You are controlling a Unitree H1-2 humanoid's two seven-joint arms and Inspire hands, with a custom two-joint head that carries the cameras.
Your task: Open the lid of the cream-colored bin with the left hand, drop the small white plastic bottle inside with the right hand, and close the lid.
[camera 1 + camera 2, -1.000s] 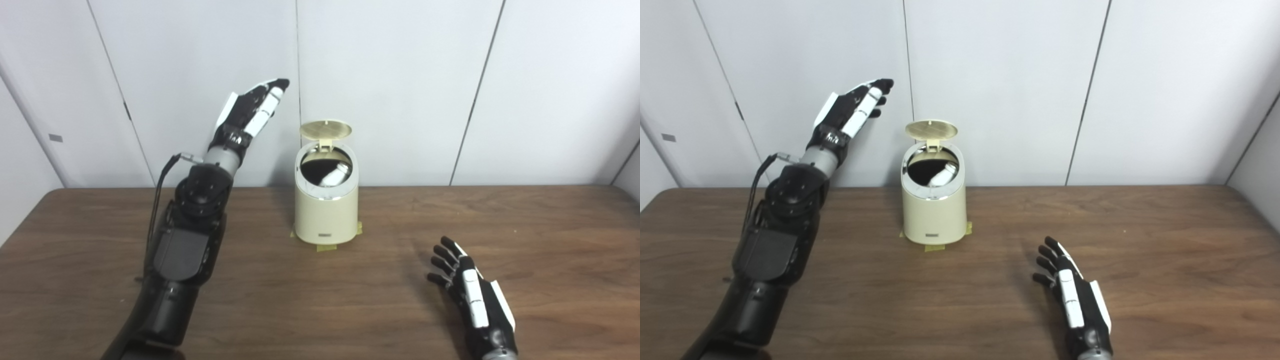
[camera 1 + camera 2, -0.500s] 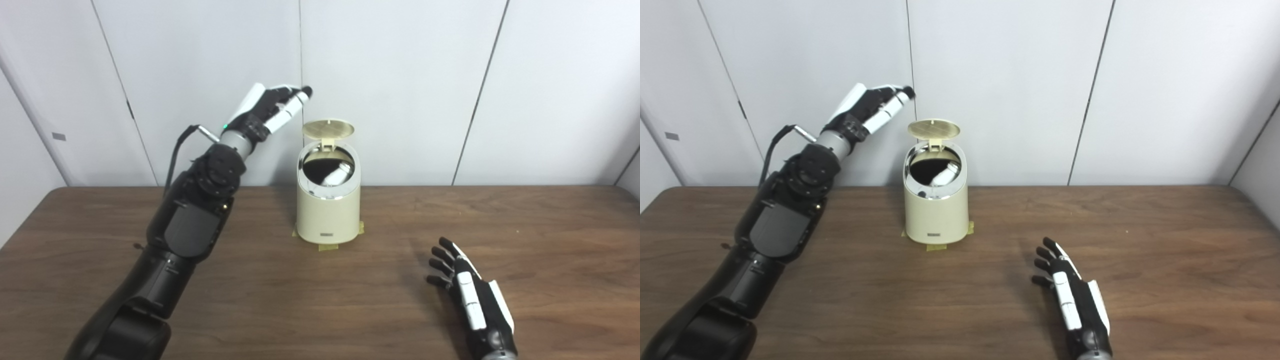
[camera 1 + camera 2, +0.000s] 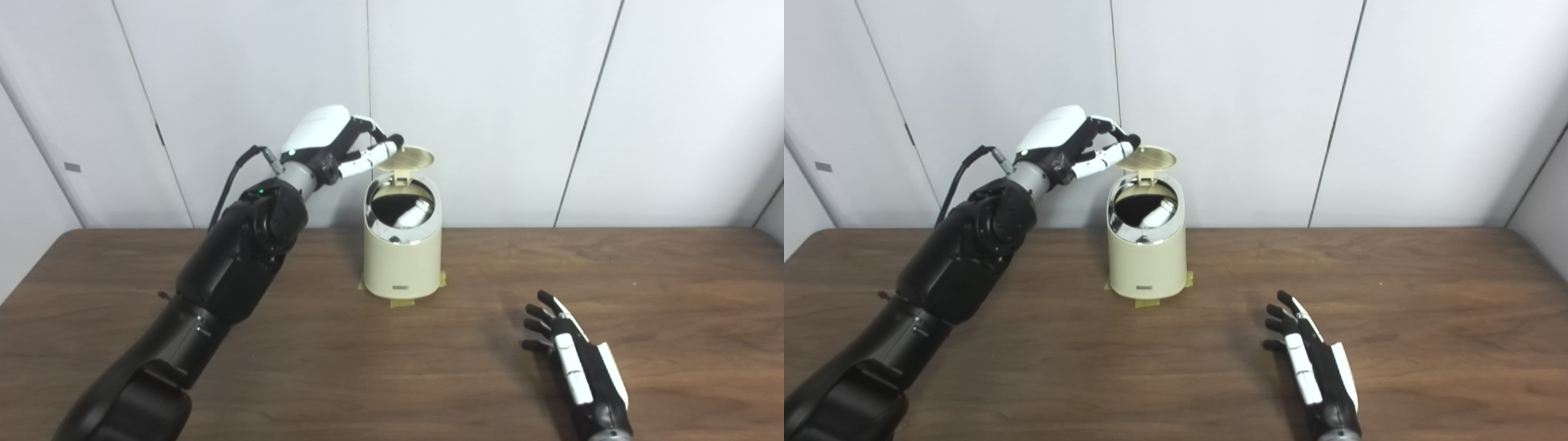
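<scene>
The cream-colored bin (image 3: 401, 257) stands near the back of the wooden table (image 3: 318, 367), held down with tape at its base. Its round lid (image 3: 407, 158) is raised on the rear hinge, tilted upward. The small white plastic bottle (image 3: 411, 215) lies inside the dark opening. My left hand (image 3: 334, 144) is raised at lid height just left of the lid, palm down, its fingertips (image 3: 1128, 144) at the lid's left edge; it holds nothing. My right hand (image 3: 572, 361) rests flat on the table to the front right, fingers spread and empty.
White wall panels (image 3: 490, 92) rise directly behind the bin. My left forearm (image 3: 239, 257) stretches across the table's left side toward the bin. Bare brown wood lies in front of the bin and to its right.
My left hand has swung right and downward from high beside the bin and turned palm down, reaching the lid's left edge. The lid, the bottle and my right hand keep their places.
</scene>
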